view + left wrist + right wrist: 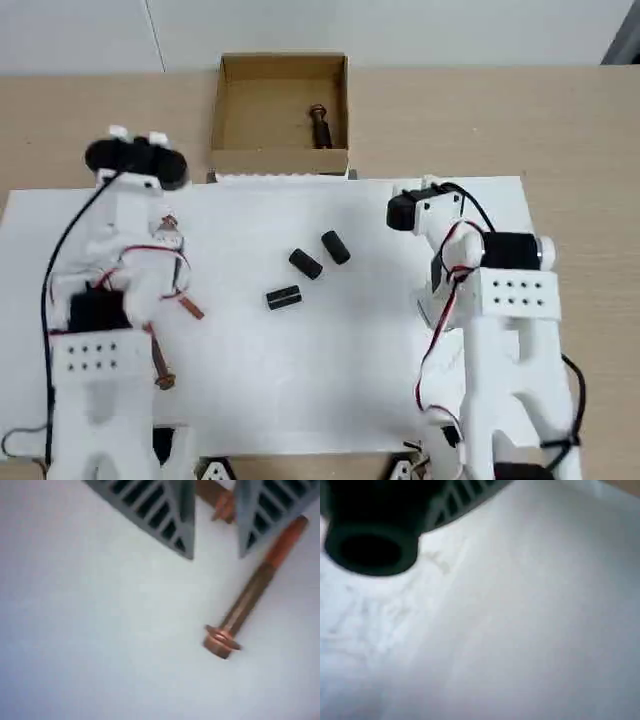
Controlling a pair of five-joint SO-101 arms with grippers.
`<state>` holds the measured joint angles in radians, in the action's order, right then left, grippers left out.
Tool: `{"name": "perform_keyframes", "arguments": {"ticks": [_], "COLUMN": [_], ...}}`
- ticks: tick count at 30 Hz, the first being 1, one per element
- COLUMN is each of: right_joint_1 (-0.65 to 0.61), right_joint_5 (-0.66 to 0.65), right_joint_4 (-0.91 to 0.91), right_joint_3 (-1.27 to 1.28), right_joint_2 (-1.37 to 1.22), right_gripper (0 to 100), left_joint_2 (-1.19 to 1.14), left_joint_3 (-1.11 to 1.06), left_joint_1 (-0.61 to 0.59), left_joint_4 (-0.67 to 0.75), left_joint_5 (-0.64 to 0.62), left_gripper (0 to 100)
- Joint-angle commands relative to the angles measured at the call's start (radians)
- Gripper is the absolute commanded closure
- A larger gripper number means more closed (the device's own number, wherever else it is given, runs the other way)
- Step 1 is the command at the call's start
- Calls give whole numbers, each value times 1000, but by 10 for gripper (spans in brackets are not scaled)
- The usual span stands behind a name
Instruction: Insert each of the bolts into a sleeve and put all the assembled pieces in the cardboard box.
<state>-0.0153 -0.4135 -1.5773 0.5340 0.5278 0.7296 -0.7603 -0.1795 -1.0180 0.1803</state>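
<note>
Left wrist view: what are you gripping?
My left gripper (216,555) grips nothing; one bolt (220,502) lies beyond its open fingers. A second bolt (247,597) lies just beside it on the white sheet (100,630).
And the right?
Its wrist view has my right gripper (390,515) clamped on a black sleeve (370,550). The high view adds three loose sleeves (306,264) mid-sheet and, farthest, the cardboard box (232,110) holding an assembled piece (319,125).

- One open brown cardboard box (228,100).
- One assembled piece (319,125), a bolt in a dark sleeve, inside the box.
- Four loose black cylindrical sleeves (306,264): three lying together in the high view, and a fourth sleeve (370,545) in the right wrist view.
- Several loose copper-coloured flanged metal bolts (245,605).
- One white sheet (350,380).
- Two white robot arms: left arm (120,250), right arm (490,290).
</note>
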Motion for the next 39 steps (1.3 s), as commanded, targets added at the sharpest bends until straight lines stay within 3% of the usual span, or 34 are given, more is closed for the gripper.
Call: {"name": "perform_keyframes", "arguments": {"ticks": [1, 12, 21, 39], "right_joint_1": [5, 10, 10, 7], "right_joint_5": [3, 11, 11, 9], "right_joint_4": [13, 13, 25, 16], "right_joint_3": [0, 2, 2, 2], "right_joint_2": [67, 96, 88, 87], "right_gripper": [990, 990, 990, 991], "left_joint_2": [-118, -583, -819, -1123], "left_joint_3": [124, 516, 783, 1043], "left_joint_1": [-54, -84, -83, -132], "left_joint_4": [9, -235, -414, -468], "left_joint_5": [60, 296, 416, 502], "left_gripper": [942, 946, 941, 881]}}
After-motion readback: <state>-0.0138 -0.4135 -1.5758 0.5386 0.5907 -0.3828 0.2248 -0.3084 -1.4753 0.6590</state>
